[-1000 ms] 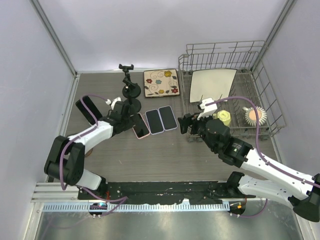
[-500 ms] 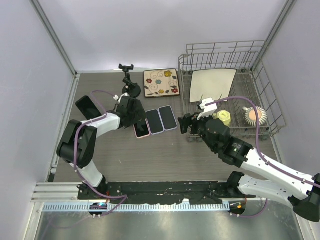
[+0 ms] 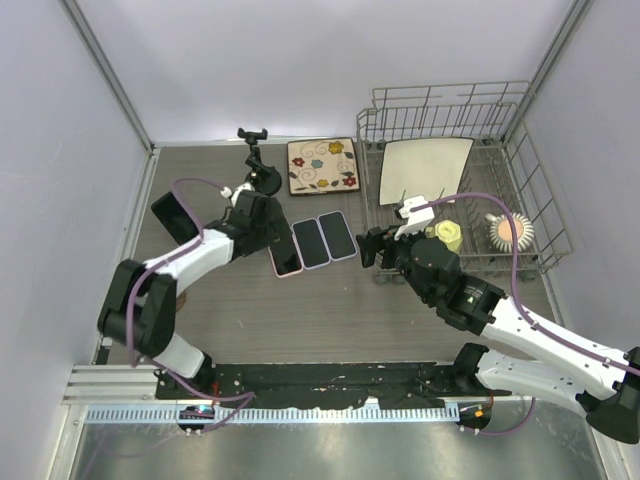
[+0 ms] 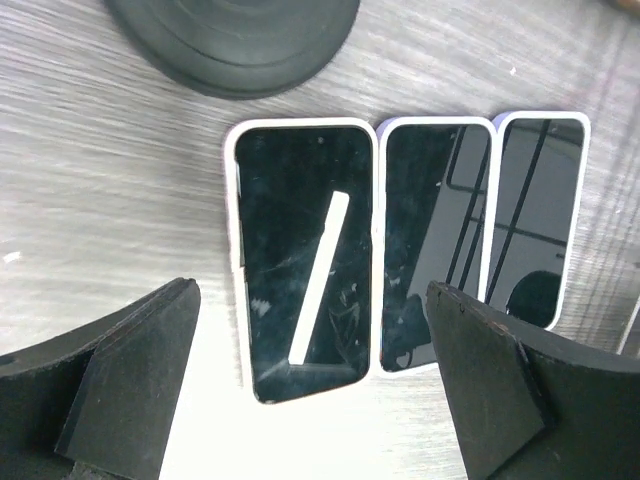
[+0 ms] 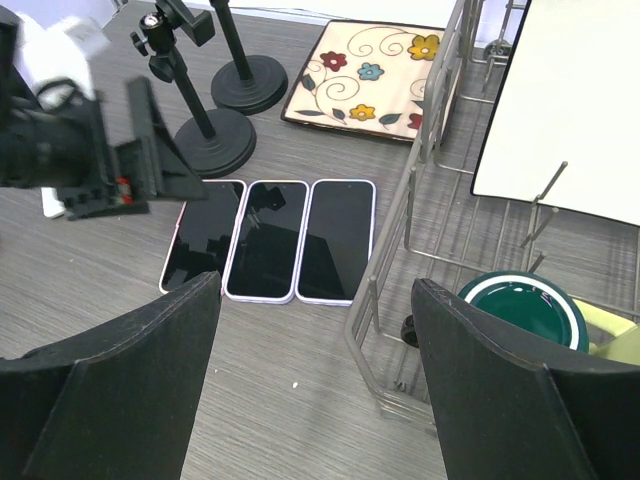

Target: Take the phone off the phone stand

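While above the phone [image 4: 300,220], left hand [image 4: 310,305] wide open, empty.

glossy glass phones [image 4: 290,230]; matt grey wood-grain table [image 4: 100,200]; bare metal wire rack [image 3: 445,112]; flowered mat [image 3: 322,165] perhaps cloth

White arms [image 3: 196,262], purple cables [image 3: 516,262], black left claw [image 4: 310,320]

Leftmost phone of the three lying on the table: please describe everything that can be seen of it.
The leftmost phone is a slim slab with rounded corners, a pale pinkish-white rim and a glossy black screen that reflects a white bar of light. It lies flat, screen up, on the grey wood-grain table, close against the middle phone, one short end near a round black stand base. The open left hand hovers above it, apparently without touching.
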`<state>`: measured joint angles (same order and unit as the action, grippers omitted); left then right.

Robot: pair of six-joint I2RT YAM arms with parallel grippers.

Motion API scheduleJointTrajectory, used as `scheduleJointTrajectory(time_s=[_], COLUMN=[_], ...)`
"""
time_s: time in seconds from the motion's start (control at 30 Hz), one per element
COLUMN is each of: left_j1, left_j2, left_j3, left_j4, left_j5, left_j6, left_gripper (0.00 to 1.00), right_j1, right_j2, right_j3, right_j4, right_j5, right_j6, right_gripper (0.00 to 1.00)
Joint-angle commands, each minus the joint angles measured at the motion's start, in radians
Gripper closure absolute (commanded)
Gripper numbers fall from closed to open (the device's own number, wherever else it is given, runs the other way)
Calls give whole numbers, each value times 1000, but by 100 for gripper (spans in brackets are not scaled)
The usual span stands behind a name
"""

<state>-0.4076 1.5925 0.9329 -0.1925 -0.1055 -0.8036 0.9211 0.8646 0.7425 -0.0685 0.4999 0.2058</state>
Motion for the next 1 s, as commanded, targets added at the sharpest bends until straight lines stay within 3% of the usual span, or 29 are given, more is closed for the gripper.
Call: scheduleJointTrajectory(time_s=[0.0,0.03,0.17,0.27,0.37,0.6,0.97], left_j1=[-4,-4,22,58,121,283,332], left_j2=[-218,-279,-388,-405,-404,-350,-241], left_j3=[58,66,145,216,254,250,253], left_j4=[-198,-232,-396,-568,-614,-480,-227], left_j5=[-244,-346,-543,-728,-802,-786,-689], left_j6=[14,15,50,55,61,130,241], left_gripper=[0,0,0,0,0,0,0], right_j1=[2,2,4,4,2,4,2], right_j2=[-7,-7,-6,-4,-6,-18,-29], right_j3=[38,38,37,37,35,34,34], right_j4=[29,30,35,38,36,33,27], right_j5=[26,26,17,9,6,8,31], right_j6=[-17,-17,-14,-8,-6,-11,-25], right_gripper=[18,18,18,18,18,18,18])
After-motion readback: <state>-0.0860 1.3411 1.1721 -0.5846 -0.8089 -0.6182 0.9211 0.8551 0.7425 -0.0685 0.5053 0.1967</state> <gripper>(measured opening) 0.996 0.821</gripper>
